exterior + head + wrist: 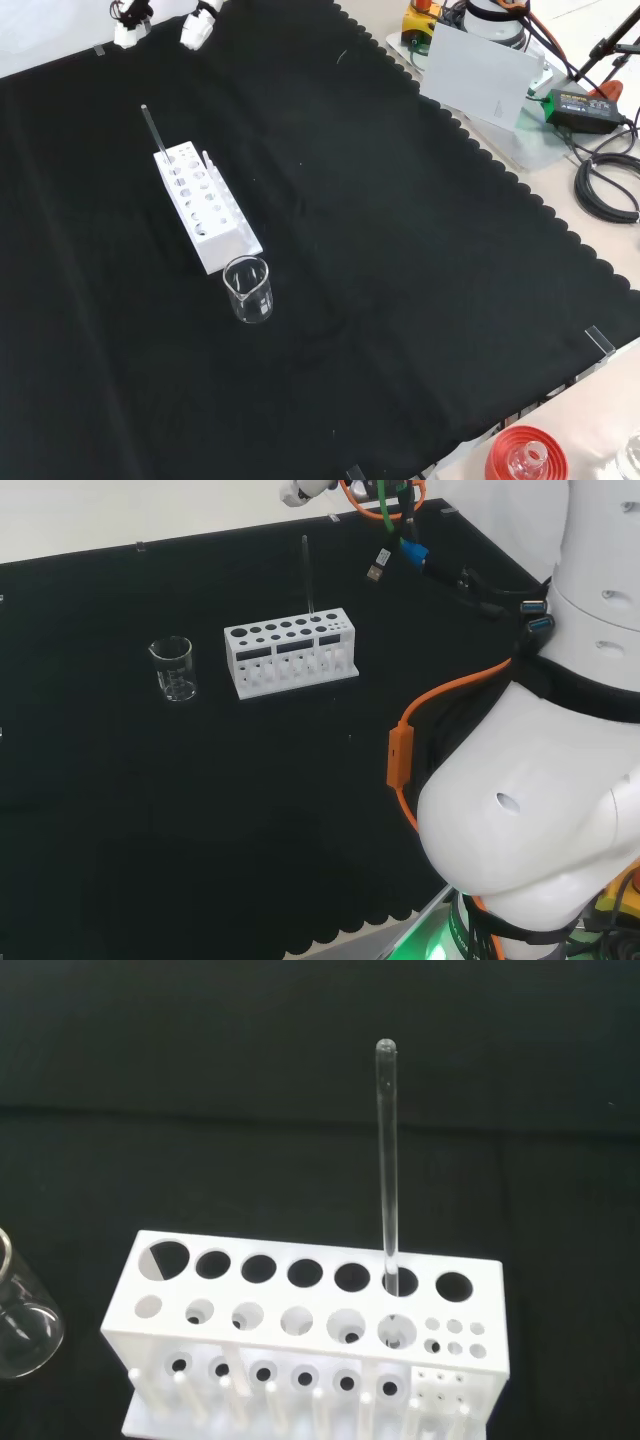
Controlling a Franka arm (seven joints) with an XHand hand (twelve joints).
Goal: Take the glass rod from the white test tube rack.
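Upright in white rack (291,658), glass rod (308,575), hand (300,490) well above

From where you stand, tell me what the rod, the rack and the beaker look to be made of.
Glass rod: clear and glossy, the cloth shows through, so likely glass.
White test tube rack: opaque matte white, probably moulded plastic.
Beaker: transparent with bright rim highlights; glass or clear plastic, hard to tell.

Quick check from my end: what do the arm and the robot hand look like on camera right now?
The arm has big rounded glossy white links with dark joint seams. An orange cable with an orange box runs along it, and black leads with blue plugs hang near the top. Of the robot hand, white fingertips on black parts show.
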